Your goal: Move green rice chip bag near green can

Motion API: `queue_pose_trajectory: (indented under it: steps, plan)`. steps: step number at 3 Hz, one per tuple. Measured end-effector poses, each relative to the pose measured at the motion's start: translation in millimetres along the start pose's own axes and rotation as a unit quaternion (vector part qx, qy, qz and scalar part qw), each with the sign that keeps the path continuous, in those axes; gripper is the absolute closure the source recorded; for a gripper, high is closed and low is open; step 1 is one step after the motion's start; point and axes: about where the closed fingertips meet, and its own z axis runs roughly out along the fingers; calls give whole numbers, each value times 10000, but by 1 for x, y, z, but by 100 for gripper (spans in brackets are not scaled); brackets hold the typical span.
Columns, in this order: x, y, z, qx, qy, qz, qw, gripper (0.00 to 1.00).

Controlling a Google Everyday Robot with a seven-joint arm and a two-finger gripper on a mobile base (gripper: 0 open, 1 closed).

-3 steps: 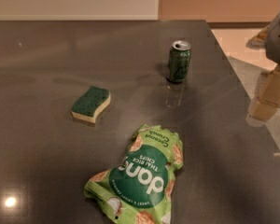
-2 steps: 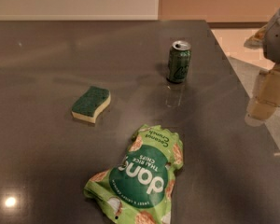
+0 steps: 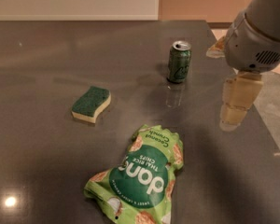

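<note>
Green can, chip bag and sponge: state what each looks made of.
Small dark green drink can: metal, likely aluminium, glossy, with a silver top. Crinkly light-green rice chip bag: thin plastic film, creased and slightly shiny. Green-topped yellow sponge: soft foam under a matte scouring layer, apparently. The pale gripper hangs right of the can.

1. green rice chip bag (image 3: 142, 181) on the desk (image 3: 46, 55): white "dang" on a dark green circle, reads upside down from this view.
2. Same bag: "THAI RICE CHIPS" in small white caps, between "dang" and "Coconut Crunch" at the bag's far end. The curved fine print on the circle's near rim is unreadable.
3. green can (image 3: 179, 62): pale script logo, can't read it.
4. claw (image 3: 234, 107): hangs over the desk's right side, right of the can.
</note>
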Motion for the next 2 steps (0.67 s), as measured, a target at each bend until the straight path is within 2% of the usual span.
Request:
queue_pose_trajectory:
  steps: [1, 2]
  plan:
    - [-26, 13, 22, -327, -161, -662, 9971, 0]
    - [-52, 36, 41, -647, -375, -1483, 9861, 0]
